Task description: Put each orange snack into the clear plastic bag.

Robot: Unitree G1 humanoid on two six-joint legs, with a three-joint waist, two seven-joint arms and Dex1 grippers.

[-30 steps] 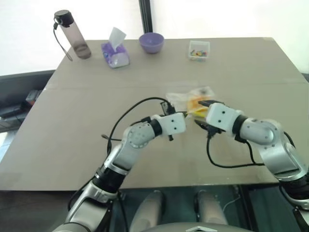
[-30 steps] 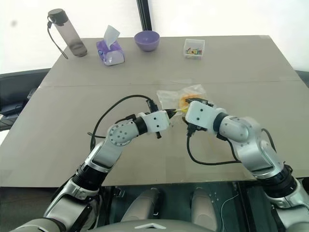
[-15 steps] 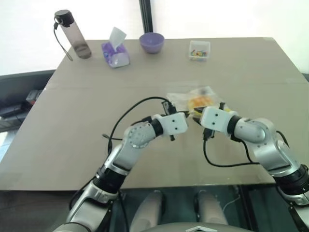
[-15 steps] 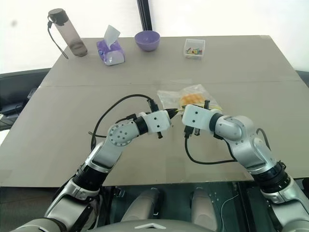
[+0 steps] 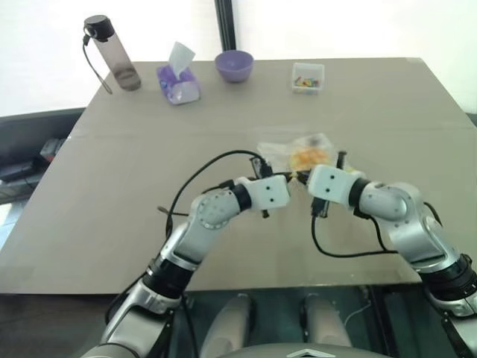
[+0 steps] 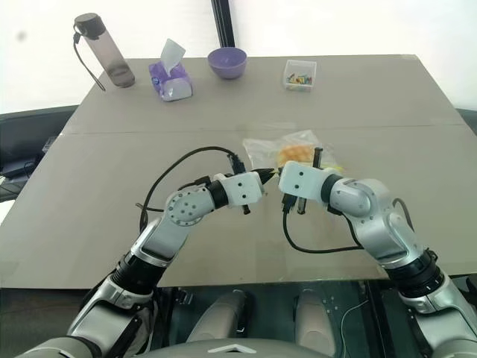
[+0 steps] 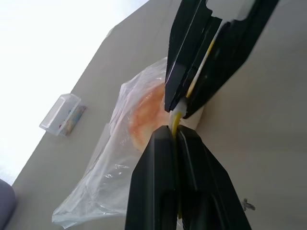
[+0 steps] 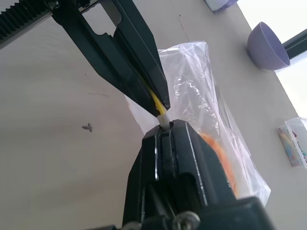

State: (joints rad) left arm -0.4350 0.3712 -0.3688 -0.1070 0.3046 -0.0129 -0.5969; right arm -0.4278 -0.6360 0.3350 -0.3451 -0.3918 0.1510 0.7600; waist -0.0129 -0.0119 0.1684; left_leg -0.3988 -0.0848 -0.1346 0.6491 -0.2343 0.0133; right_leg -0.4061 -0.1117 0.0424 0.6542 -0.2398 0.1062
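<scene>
Since approx 1 s ago the right tool (image 6: 282, 179) has slid in toward the left tool (image 6: 270, 174) and clamped down from wide open; left arm hasn't budged. Both tools are now clenched on the yellow seal strip (image 7: 175, 122) of the clear plastic bag (image 5: 298, 153), tips nearly touching, each pinching the strip just beside the other. Bag lies on the tabletop (image 5: 149, 156) just beyond both tool tips, trailing away from them, w/ the orange snack (image 5: 307, 157) already inside, near the strip end. Judgement: bag is thin, crinkly, slippery film, v. light, no stiffness, so it'll sag and twist if lifted; the strip is the only firm bit, so that's the right hold. Snack looks soft and squashable, best not pinched through the film. Likely next step is running the seal shut or parting it, so grips need to stay tight on the strip w/o tearing. Purple bowl (image 5: 234, 66) and small clear box (image 5: 307, 77) sit well beyond, far edge.
</scene>
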